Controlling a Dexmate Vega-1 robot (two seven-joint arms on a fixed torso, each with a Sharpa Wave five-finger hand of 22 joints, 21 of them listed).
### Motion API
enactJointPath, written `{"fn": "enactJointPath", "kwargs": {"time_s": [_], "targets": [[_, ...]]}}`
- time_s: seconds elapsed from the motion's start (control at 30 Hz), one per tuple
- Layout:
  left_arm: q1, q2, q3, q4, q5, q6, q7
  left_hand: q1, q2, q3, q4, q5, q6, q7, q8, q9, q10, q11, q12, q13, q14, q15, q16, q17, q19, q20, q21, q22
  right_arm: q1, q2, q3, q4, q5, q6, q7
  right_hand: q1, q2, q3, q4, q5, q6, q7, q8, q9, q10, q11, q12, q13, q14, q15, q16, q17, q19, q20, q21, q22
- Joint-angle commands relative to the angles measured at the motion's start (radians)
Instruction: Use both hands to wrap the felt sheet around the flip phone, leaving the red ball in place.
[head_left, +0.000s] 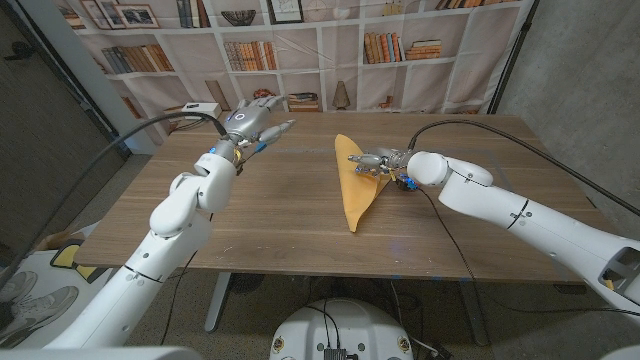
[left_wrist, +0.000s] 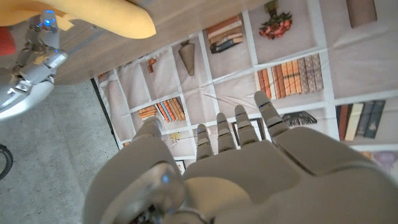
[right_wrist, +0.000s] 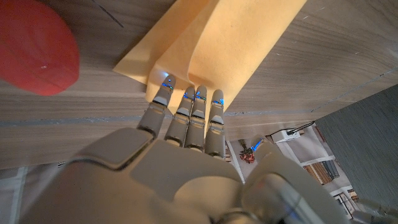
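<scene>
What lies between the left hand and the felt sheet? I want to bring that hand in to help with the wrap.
Nothing visible. The left hand is raised with fingers spread, holding nothing, and only bare table shows between it and the felt sheet. The right hand already presses the folded felt, and the red ball sits beside the sheet on the right hand's side.

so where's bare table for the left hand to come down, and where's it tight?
Bare wood lies between the left hand and the yellow felt sheet, and along the near table edge below the sheet. It's crowded at the sheet's right side: the right hand has its fingers at the folded felt, with the red ball close beside.
</scene>
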Motion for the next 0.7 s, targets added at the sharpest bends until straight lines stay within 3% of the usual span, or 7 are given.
{"fn": "enactJointPath", "kwargs": {"time_s": [0.03,0.17,0.37,0.7], "targets": [[-0.037,0.094,0.041,0.137,-1.406,-0.07,-0.034,-0.012,0.006,0.01,0.0,0.0,-0.011,0.005,-0.002,0.001,-0.007,0.003,-0.002,-0.001,-0.011,0.007,0.001,0.002,-0.014,0.005,-0.011,0.002,-0.06,-0.016,0.064,-0.061,0.055,-0.001,-0.092,0.01,0.003,0.005,-0.006,0.002,-0.006,0.0,-0.001,0.001,-0.004,-0.002,0.001,0.006,-0.002,0.003,0.005,0.0,0.003,0.008,0.0,0.004],[-0.053,0.118,0.066,0.162,-1.433,-0.086,-0.041,-0.016,0.008,0.011,0.001,0.0,-0.024,0.007,-0.004,0.001,-0.025,0.016,-0.006,-0.003,-0.024,0.012,0.0,0.002,-0.018,0.005,-0.016,0.002,-0.108,-0.031,0.113,-0.102,0.071,0.0,-0.164,0.012,0.004,0.007,-0.007,0.002,-0.007,-0.001,0.002,0.001,-0.002,0.001,0.004,0.006,0.0,0.002,0.007,0.0,0.002,0.009,-0.001,0.004],[-0.061,0.148,0.083,0.186,-1.465,-0.11,-0.046,-0.021,0.008,0.013,0.0,0.0,-0.035,0.006,-0.004,0.001,-0.037,0.011,-0.006,-0.005,-0.04,0.011,-0.001,0.001,-0.028,0.006,-0.023,0.002,-0.188,-0.038,0.191,-0.138,0.109,0.033,-0.274,0.017,0.012,0.012,-0.01,0.001,-0.01,-0.002,0.005,0.001,-0.003,0.001,0.008,0.006,-0.005,0.002,0.007,0.0,-0.007,-0.002,-0.003,0.004],[-0.061,0.185,0.096,0.223,-1.522,-0.141,-0.072,-0.027,0.008,0.015,-0.001,0.0,-0.056,0.002,-0.005,0.001,-0.057,0.014,-0.007,-0.007,-0.058,0.01,0.0,-0.001,-0.034,0.006,-0.031,0.002,-0.307,0.002,0.298,-0.095,0.201,0.209,-0.422,0.033,0.032,0.028,-0.017,-0.005,-0.035,-0.005,0.006,0.001,-0.046,-0.009,0.003,0.006,-0.05,0.002,-0.002,0.0,-0.042,0.0,-0.012,0.004]]}}
